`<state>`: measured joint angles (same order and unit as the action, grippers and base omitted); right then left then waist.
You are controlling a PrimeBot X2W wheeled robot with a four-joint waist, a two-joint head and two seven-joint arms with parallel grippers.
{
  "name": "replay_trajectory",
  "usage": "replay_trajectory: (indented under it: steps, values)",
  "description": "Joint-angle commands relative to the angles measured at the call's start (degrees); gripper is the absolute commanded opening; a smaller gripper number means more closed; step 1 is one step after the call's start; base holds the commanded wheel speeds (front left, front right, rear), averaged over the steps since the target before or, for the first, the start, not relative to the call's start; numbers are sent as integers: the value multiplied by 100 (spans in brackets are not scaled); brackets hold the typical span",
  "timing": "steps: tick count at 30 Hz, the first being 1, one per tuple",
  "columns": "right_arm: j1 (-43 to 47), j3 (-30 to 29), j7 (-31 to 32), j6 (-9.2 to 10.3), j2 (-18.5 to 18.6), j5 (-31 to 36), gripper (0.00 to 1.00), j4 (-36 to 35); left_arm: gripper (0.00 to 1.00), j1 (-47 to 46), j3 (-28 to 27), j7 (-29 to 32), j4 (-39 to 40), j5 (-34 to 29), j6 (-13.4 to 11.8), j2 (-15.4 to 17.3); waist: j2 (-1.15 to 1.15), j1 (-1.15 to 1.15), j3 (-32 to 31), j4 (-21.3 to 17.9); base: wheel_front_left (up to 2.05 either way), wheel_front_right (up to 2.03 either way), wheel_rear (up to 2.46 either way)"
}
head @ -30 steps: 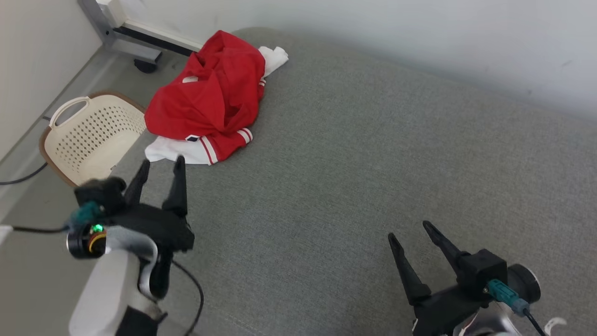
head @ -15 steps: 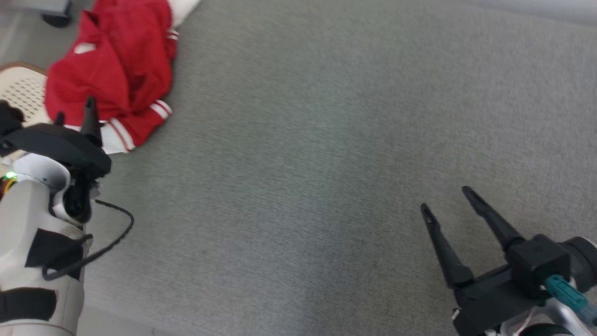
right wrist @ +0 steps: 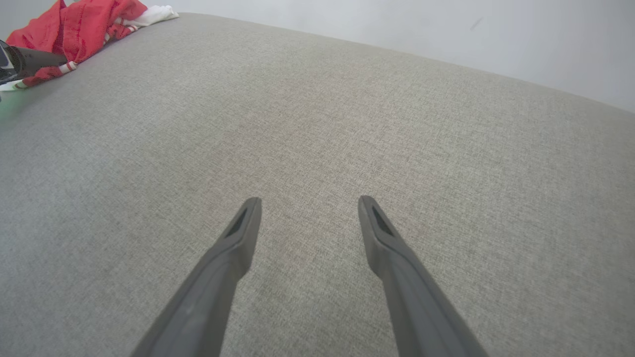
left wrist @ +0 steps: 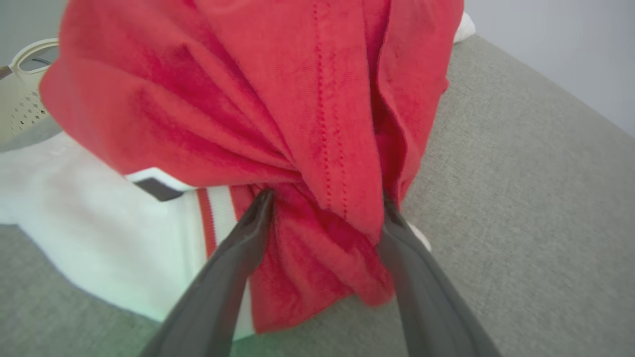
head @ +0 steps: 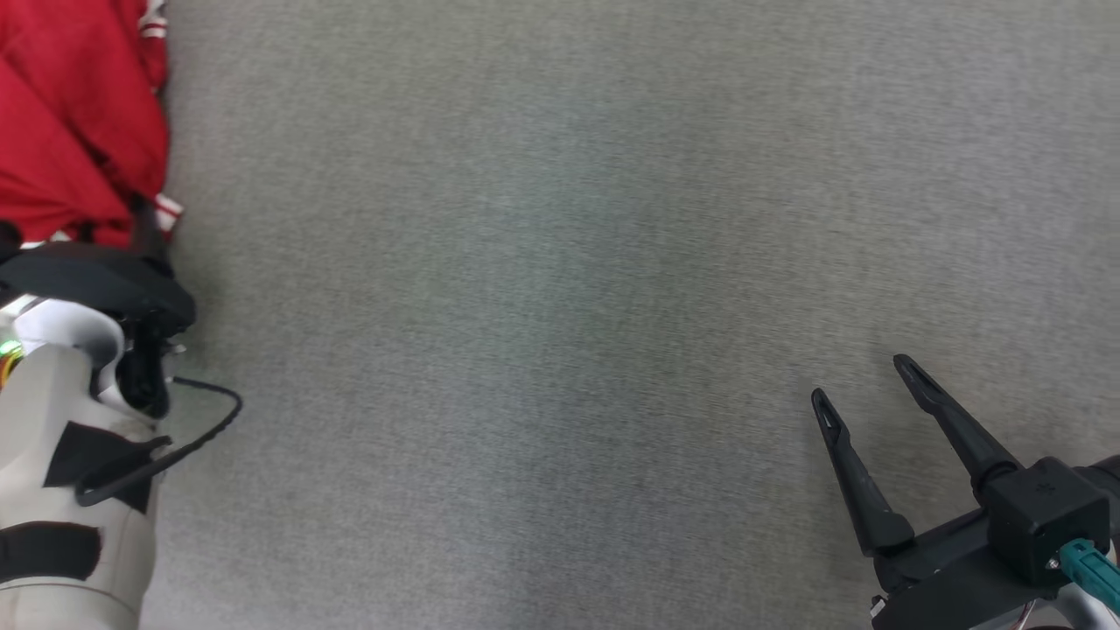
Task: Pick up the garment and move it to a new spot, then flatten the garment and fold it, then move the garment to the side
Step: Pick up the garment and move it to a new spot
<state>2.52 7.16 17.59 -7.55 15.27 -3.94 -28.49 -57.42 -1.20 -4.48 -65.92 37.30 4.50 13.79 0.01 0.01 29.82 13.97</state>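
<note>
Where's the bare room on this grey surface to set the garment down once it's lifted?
Free: the wide grey surface between the garment and the right gripper, and on toward the wall. Crowded: the left edge, where the open left gripper straddles the garment beside the basket.

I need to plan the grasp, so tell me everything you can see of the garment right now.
The garment is a crumpled, unfolded heap of soft red fabric with white sections, red-and-white striped trim and a small dark patch. It lies bunched on the grey upholstered surface, at the upper left of the head view. The left gripper, jaws open, straddles a red fold on its near side, fingers against the cloth, not closed.
</note>
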Motion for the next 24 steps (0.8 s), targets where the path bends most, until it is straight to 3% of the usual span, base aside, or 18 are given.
replay_trajectory:
  steps: [1, 2, 11, 16, 18, 24]
  values:
    - [21, 8, -9, 13, -28, -44, 100, -12, 22, 22, -11, -64, -139, -45, -69, 87, -1, -1, -37, -133, 0, 0, 0]
    - [6, 23, -14, 13, -53, -51, 100, 2, 0, 27, 7, -104, -190, -79, -77, 121, -1, -1, -73, -158, 0, 0, 0]
    - [-337, 332, -370, 13, -311, -190, 100, 521, 0, -140, 107, -386, -394, -147, 49, 510, -1, -1, -581, -356, 0, 0, 0]
    - [-528, 455, -768, 13, -566, -329, 100, 1063, 0, -312, 284, -324, -332, -307, 150, 950, -1, -1, -1120, -465, 0, 0, 0]
    - [-595, 493, -1075, 13, -763, -436, 100, 1489, 0, -422, 373, -449, -230, -446, 72, 1196, -1, -1, -1570, -568, 0, 0, 0]
    - [-606, 360, -1550, 13, -1009, -538, 100, 2074, 0, -680, 663, -194, 116, -672, 134, 1339, -1, -1, -2268, -736, 0, 0, 0]
